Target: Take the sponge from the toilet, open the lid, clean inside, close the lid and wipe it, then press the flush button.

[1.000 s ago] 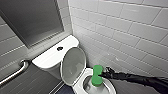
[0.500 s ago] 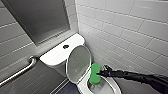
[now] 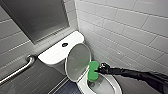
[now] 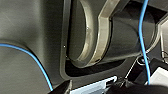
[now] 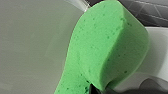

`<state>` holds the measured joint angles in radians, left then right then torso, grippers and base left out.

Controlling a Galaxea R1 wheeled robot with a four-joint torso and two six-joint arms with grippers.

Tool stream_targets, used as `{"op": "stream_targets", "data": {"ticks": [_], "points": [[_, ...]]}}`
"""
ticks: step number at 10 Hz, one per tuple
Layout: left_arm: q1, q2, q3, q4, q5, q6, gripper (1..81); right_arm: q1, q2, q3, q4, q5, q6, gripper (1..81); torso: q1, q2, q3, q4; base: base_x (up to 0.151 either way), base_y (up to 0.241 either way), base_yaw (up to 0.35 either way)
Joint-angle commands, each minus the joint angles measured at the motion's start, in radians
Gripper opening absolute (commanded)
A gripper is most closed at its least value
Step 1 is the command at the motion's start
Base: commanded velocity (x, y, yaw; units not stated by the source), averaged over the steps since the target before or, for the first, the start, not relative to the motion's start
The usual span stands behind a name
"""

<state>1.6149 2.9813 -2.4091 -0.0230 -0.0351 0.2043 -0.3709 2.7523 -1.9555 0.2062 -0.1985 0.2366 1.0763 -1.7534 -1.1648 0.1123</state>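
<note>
Over the open bowl of the toilet (image 3: 110,86), nearest my head camera, my right arm reaches in from the right in its black sleeve. Its right tool (image 3: 100,69) is pinching the sponge (image 3: 93,71) by one long edge. The bright green sponge stands on end, its lower lobe dipping inside the white rim and its upper lobe level with the middle of the raised lid (image 3: 78,60). My right wrist camera sees the sponge close up against the lid's pale grey inner face, but I cannot tell whether the two touch. A strip of dark tiled floor (image 3: 66,88) lies just left of the bowl.

My left tool (image 4: 93,87) sits low among the robot's own dark housings and a blue cable (image 4: 142,37), and it is spread wide.

Behind the lid is the rounded white tank (image 3: 53,55), with the flush button (image 3: 64,44) dark and round in the middle of its top, untouched. A metal grab bar (image 3: 18,70) runs along the grey tiled wall to the tank's left. White tiles (image 3: 125,27) cover the wall on the right, and a dark grey panel (image 3: 35,17) hangs above the tank.
</note>
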Motion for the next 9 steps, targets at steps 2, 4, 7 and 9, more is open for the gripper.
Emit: {"op": "stream_targets", "data": {"ticks": [2,4,7,9], "points": [[0.041,-0.001,0.015,-0.009,0.092,-0.002,81.1,0.062,0.105,-0.106,-0.004,0.011,0.001,1.0,0.0,0.0,0.0,0.0,0.0,0.0,0.0],[0.044,-0.002,0.015,-0.009,0.092,-0.002,81.1,0.026,0.123,-0.167,-0.002,0.037,0.001,1.0,0.0,0.0,0.0,0.0,0.0,0.0,0.0],[0.049,-0.01,0.015,-0.008,0.09,-0.002,81.1,-0.007,0.117,-0.192,0.004,0.096,0.004,1.0,0.0,0.0,0.0,0.0,0.0,0.0,0.0],[0.049,-0.008,0.015,-0.005,0.092,-0.002,81.1,-0.007,0.039,-0.103,0.002,0.11,0.013,1.0,0.0,0.0,0.0,0.0,0.0,0.0,0.0]]}}
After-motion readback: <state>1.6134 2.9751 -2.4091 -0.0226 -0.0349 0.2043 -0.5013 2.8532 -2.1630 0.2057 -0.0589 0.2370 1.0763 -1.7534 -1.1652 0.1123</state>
